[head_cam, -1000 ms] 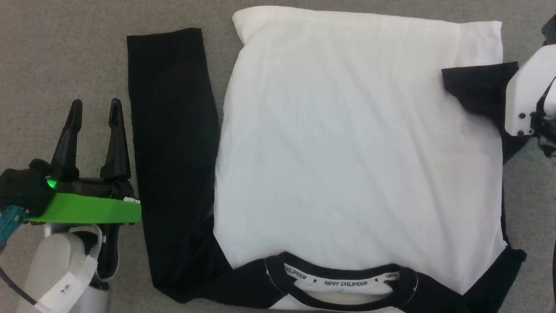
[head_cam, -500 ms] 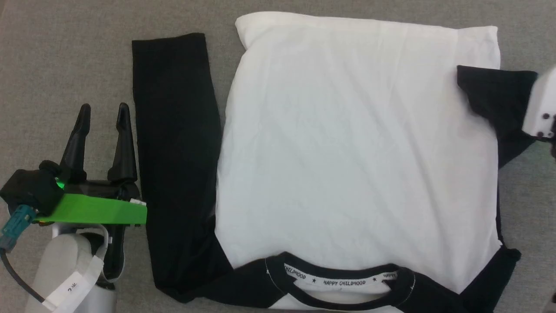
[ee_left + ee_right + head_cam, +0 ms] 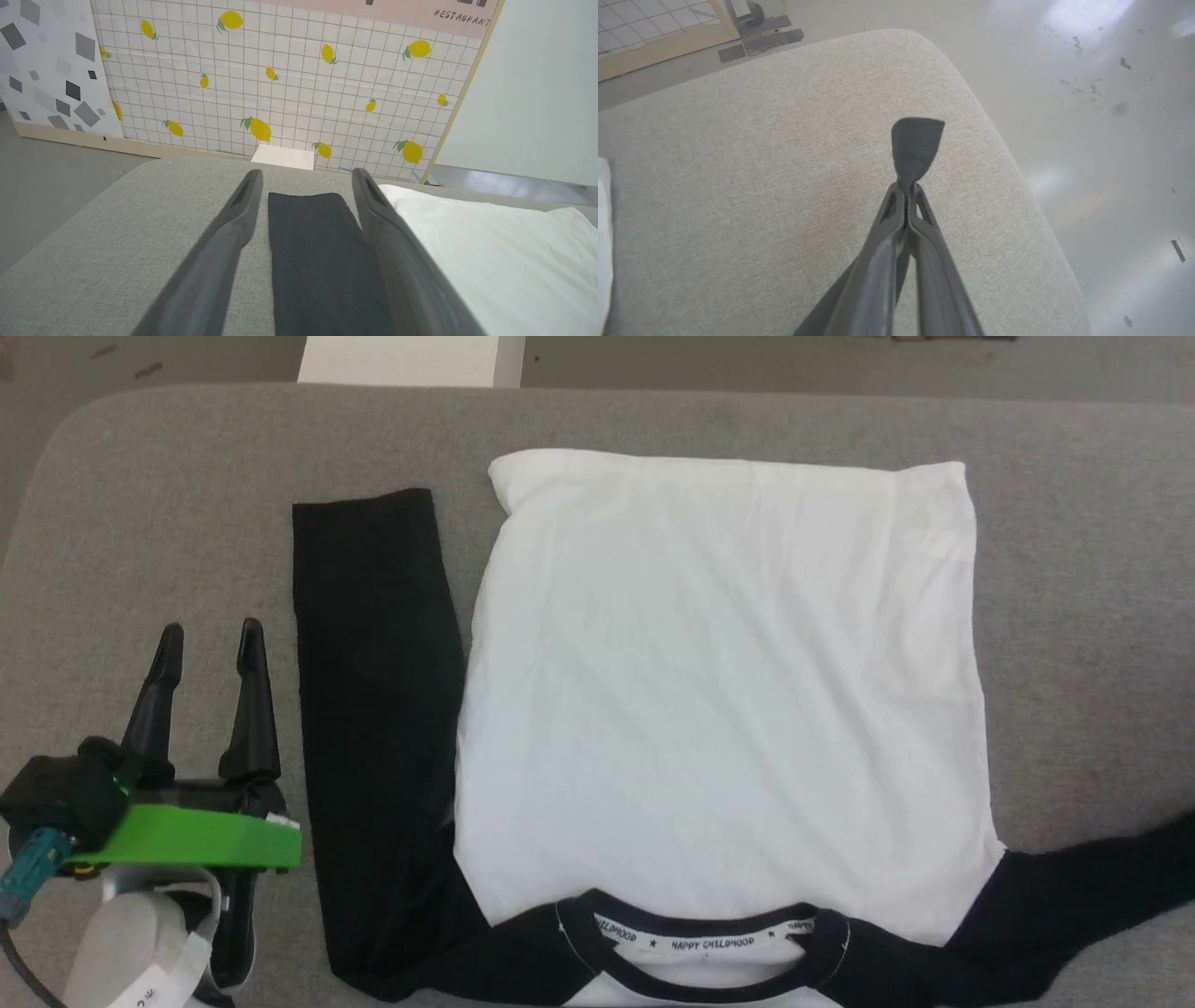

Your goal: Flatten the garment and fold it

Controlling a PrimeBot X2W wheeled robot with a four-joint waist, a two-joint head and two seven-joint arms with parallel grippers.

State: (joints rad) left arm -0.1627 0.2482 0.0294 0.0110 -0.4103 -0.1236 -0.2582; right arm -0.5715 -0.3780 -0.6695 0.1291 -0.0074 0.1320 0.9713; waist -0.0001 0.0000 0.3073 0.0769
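Note:
The garment (image 3: 719, 691) lies flat on the grey table, white body upward, its black collar (image 3: 709, 943) at the near edge. One black sleeve (image 3: 373, 709) runs straight along the body's left side. The other black sleeve (image 3: 1083, 887) stretches off to the right at the near corner. My left gripper (image 3: 210, 635) stands open just left of the left sleeve, nothing between its fingers; in the left wrist view this gripper (image 3: 303, 175) frames the sleeve (image 3: 317, 261) below. My right gripper (image 3: 906, 186) is shut on the sleeve's cuff (image 3: 917, 140), held above the table.
The grey table (image 3: 187, 476) has rounded corners; its right corner (image 3: 962, 70) drops to a shiny floor (image 3: 1111, 93). A white box (image 3: 401, 359) stands beyond the far edge. A lemon-patterned wall panel (image 3: 280, 70) rises behind it.
The head camera has tilted up. The right sleeve, earlier lying across the body's upper right, is now drawn out to the right. My right gripper has shut on its cuff and left the head view.

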